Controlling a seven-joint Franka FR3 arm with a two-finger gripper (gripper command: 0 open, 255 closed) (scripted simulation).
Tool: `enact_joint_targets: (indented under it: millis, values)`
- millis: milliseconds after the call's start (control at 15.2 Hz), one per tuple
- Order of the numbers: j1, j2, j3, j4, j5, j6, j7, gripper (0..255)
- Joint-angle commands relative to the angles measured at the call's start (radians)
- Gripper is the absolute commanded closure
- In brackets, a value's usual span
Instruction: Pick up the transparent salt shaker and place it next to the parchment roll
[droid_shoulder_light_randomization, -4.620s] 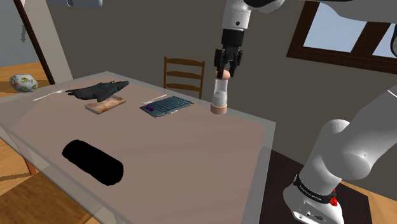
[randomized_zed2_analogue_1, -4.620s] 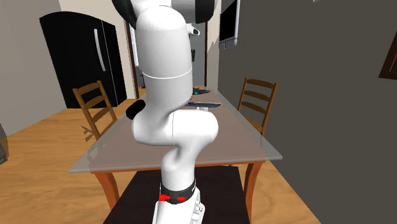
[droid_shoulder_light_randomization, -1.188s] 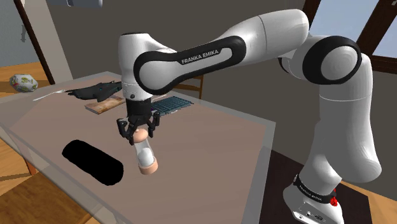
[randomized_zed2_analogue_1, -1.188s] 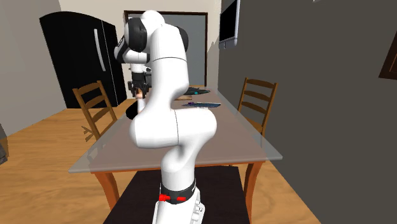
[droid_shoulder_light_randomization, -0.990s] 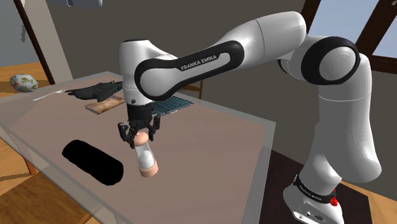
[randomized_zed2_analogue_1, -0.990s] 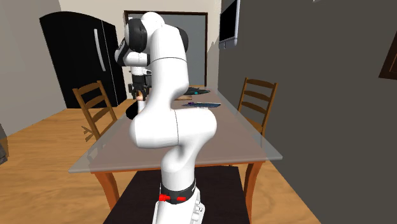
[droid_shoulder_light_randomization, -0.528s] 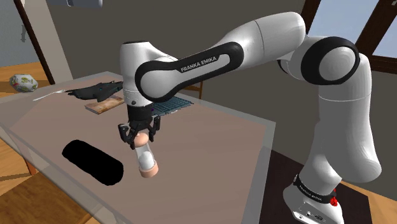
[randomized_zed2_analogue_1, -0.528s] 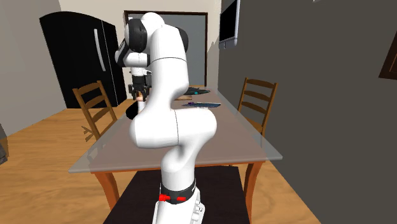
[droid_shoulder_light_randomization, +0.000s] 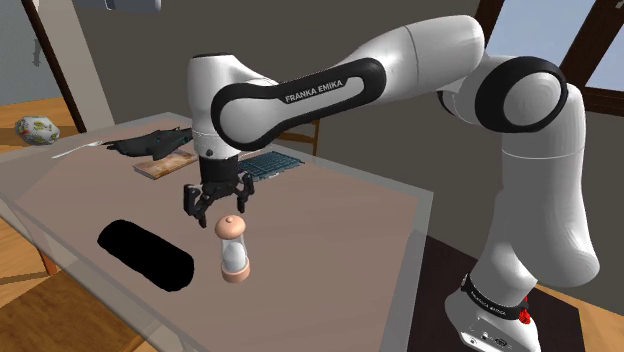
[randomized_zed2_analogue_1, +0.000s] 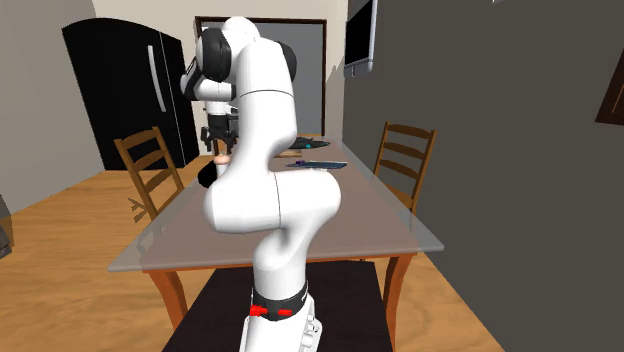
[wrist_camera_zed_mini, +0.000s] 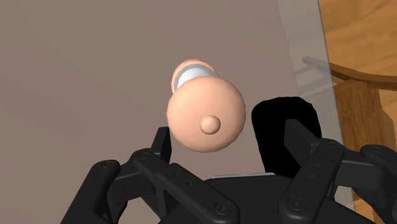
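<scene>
Wide table (droid_shoulder_light_randomization: 340, 215), and the white arm (droid_shoulder_light_randomization: 320, 90) bends down over its near side. The parchment roll (droid_shoulder_light_randomization: 145, 253), drawn black, lies on its side at the near left. Just to its right stands the salt shaker (droid_shoulder_light_randomization: 233, 250), upright, with a clear body, a pinkish cap and base, and a sliver of table between the two. The gripper (droid_shoulder_light_randomization: 217, 205) hovers right over that cap.

The placing looks done to me, so what's left is the getaway. Go straight up with no sideways drift, so neither finger clips the cap and topples it. Jaws spread wide, flanking the space just above the cap, touching nothing, holding nothing.
</scene>
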Motion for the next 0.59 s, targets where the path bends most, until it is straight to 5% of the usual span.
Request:
enact_joint_targets:
  millis: [0, 528]
  values:
    - [-0.001, -0.014, 0.002, 0.037, 0.003, -0.052, 0.000, 0]
    - [-0.002, -0.019, 0.002, 0.058, 0.004, -0.077, -0.001, 0]
